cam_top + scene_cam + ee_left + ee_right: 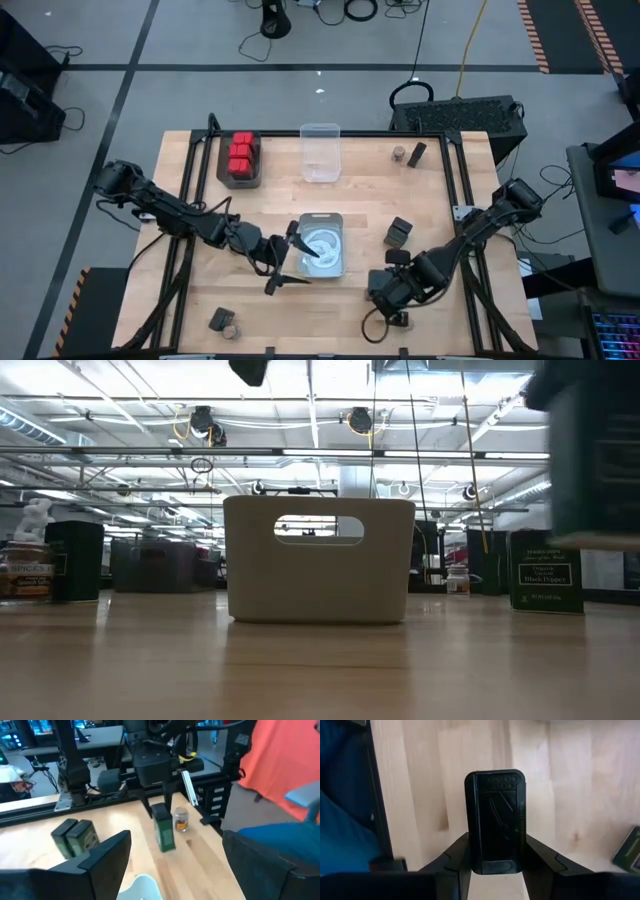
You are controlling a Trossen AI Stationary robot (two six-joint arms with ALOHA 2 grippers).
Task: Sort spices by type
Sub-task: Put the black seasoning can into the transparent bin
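The black spice tin (496,822) is clamped between the fingers of our right gripper (495,857), lifted above the desk (450,190) toward the front, right of the middle. A little jar (181,819) stands just beside it. Our left gripper (285,262), fingers wide apart and holding nothing, hovers by the grey plastic bin at the desk's centre.
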